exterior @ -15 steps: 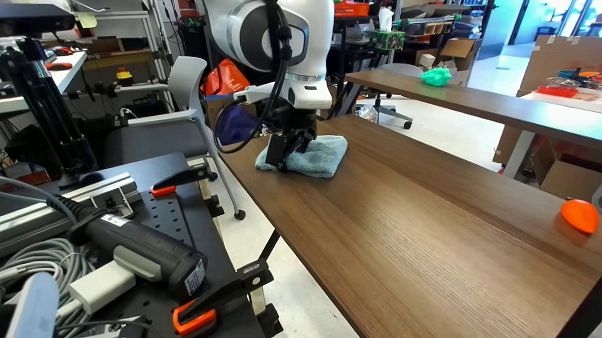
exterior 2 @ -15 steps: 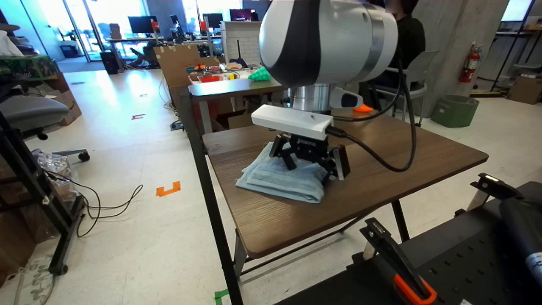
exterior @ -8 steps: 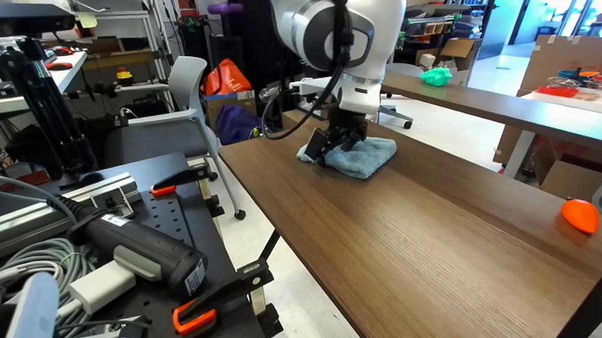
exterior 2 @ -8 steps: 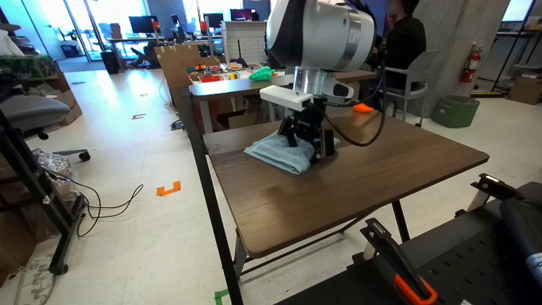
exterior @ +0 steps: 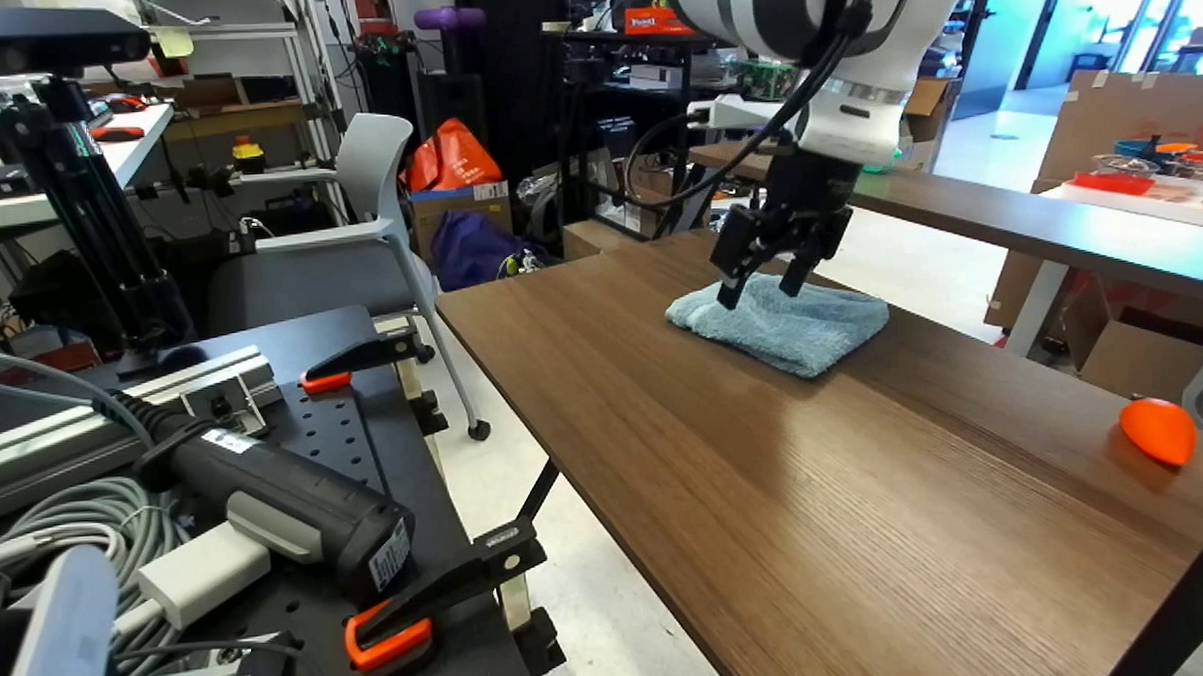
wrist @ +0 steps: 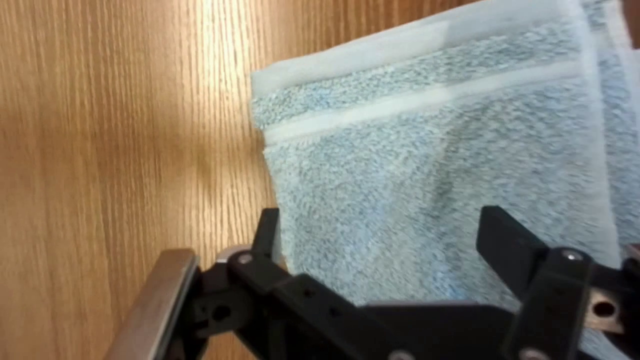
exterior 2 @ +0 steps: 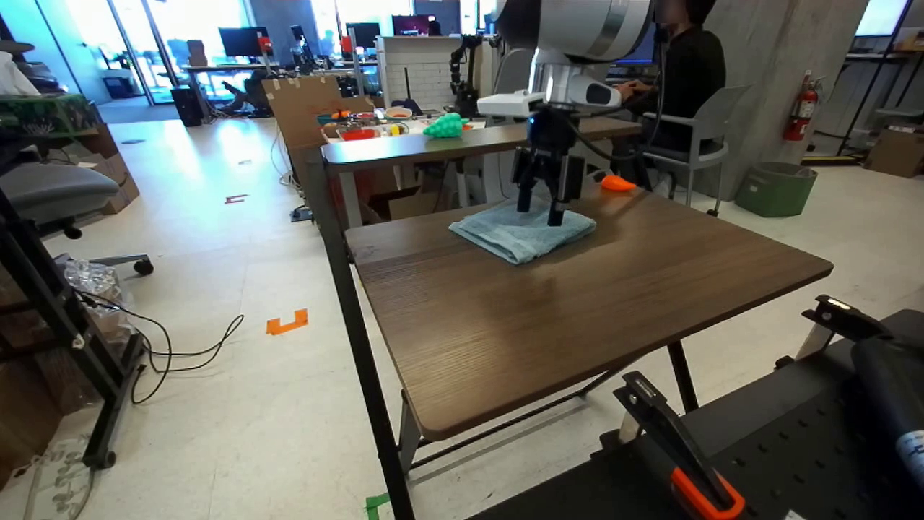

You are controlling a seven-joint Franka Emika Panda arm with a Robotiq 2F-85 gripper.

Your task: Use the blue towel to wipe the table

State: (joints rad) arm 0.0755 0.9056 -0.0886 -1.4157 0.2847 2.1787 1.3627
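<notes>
The light blue folded towel lies on the brown wooden table and shows in both exterior views (exterior: pixel 801 331) (exterior 2: pixel 514 240). It fills much of the wrist view (wrist: pixel 425 165). My gripper, in both exterior views (exterior: pixel 760 290) (exterior 2: pixel 540 213), points down over the towel. Its black fingers are apart with nothing pinched between them. In the wrist view the open gripper (wrist: pixel 381 216) has one fingertip at the towel's side edge and the other over its middle. The fingertips look just above the towel; light contact cannot be ruled out. The table (exterior: pixel 868 529) also shows in an exterior view (exterior 2: pixel 577 310).
An orange object (exterior: pixel 1158 432) sits near the table's far end, also in an exterior view (exterior 2: pixel 618 183). A second table (exterior: pixel 1007 199) with a green object (exterior 2: pixel 443 126) stands alongside. A black bench (exterior: pixel 366 466) with clamps and cables stands across a gap from the table.
The towel has slid along the table towards the orange object, with my gripper moving along with it. My gripper was low and pressed on the towel; now it is higher, with its fingertips clearly visible.
</notes>
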